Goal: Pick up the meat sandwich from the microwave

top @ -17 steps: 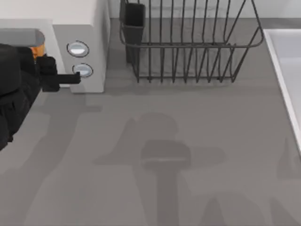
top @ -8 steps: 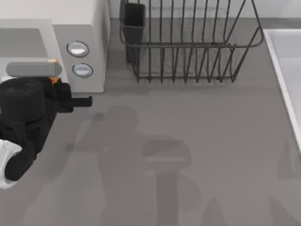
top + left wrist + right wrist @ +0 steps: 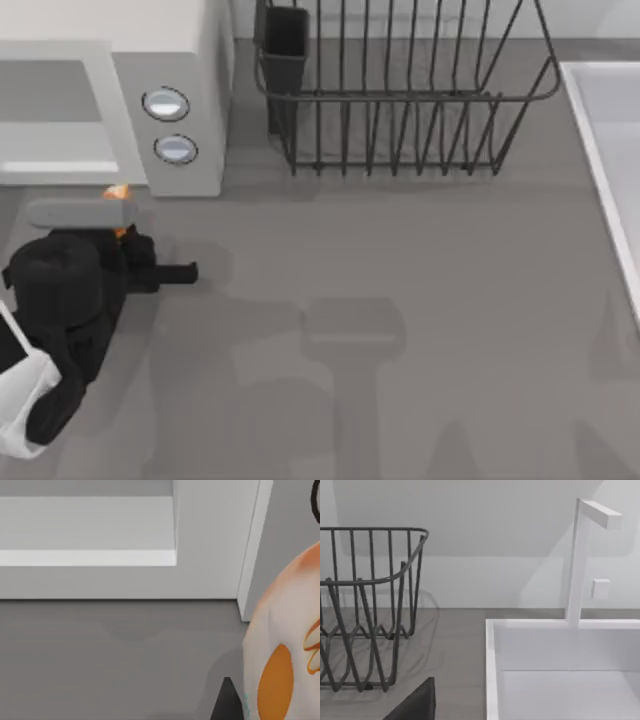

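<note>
Sandwich first: the meat sandwich (image 3: pixel 116 192) sits pinched in my left pincer (image 3: pixel 118 212), just in front of the microwave (image 3: pixel 165 60) and above the tabletop (image 3: pixel 420 300). I judge a level, steady lift best, grip firm, clear of the dish rack (image 3: pixel 400 100); my right pincer is parked by the sink (image 3: pixel 560 650).

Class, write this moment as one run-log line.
left hand: in front of microwave, carrying meat sandwich | sandwich: outside microwave | dish rack: untouched
</note>
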Motion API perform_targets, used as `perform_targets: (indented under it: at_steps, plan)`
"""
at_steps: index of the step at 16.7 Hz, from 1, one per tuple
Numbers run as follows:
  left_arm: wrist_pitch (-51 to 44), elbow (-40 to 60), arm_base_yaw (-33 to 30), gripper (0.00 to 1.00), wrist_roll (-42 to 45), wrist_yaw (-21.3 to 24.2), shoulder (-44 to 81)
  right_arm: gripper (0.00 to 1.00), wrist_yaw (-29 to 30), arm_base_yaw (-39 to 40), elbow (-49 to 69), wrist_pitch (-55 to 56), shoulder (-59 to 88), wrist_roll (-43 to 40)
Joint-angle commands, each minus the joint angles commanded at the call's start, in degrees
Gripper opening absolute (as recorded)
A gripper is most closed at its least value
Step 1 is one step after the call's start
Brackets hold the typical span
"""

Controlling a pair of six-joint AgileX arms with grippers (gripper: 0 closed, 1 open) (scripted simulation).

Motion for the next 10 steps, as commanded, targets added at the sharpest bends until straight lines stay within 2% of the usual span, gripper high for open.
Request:
perform_targets:
  at_steps: [4, 10]
  plan:
    - [0.12, -0.05, 0.00, 0.00, 0.00, 0.01, 0.11, 1.00, 0.00, 0.00, 0.00, 0.00, 0.00, 0.00]
    - [0.12, -0.05, 0.00, 0.45, 0.00, 0.01, 0.11, 1.00, 0.00, 0.00, 0.00, 0.00, 0.00, 0.00]
